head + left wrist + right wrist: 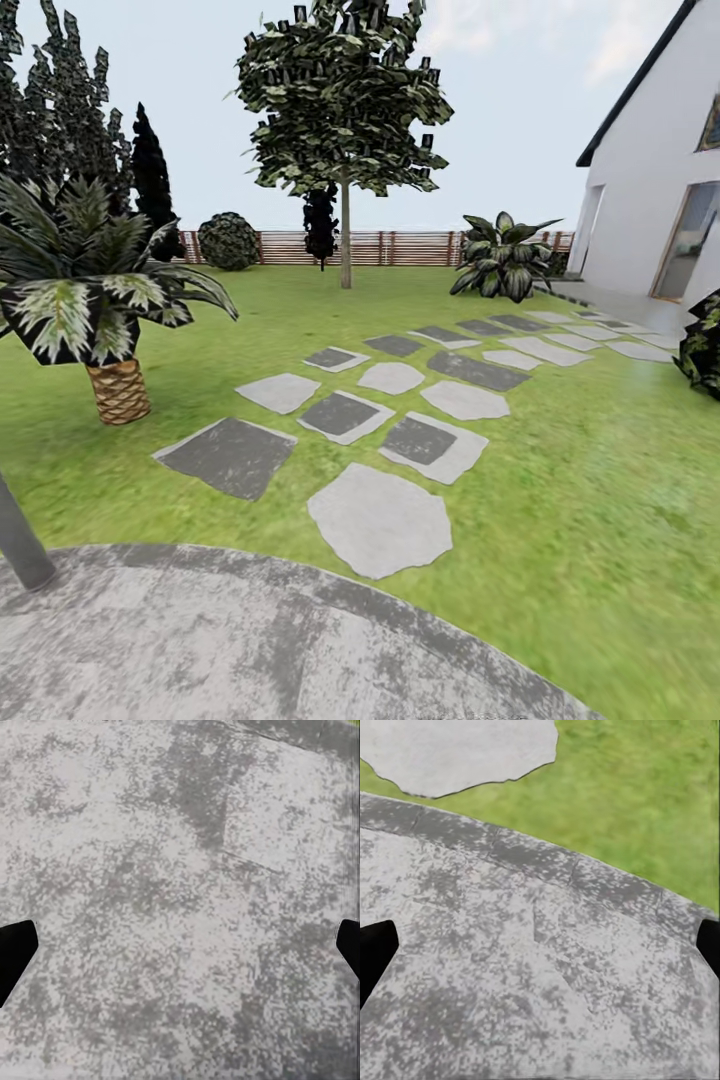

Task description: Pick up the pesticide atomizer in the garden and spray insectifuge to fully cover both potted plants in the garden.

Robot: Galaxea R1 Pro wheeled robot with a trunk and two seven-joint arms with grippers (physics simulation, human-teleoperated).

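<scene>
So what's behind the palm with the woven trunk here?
Behind the palm stand tall dark trees, and further right a round bush against the slatted fence. Its fronds cover the ground and any fence directly behind it.

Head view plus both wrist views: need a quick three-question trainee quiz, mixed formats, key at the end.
1. True or false: the palm stands on the lawn, at the left of the head view.
2. Multiple choice: the stepping stones lead from the round patio towards A) the fence, B) the house, C) the palm.
3. Fill in: the right wrist view shows the patio's edge meeting the ____, with one pale stone beyond it.

Key: 1 true; 2 B; 3 grass. Both sets of jaws stand wide apart with nothing between them: left gripper, right gripper.
</scene>
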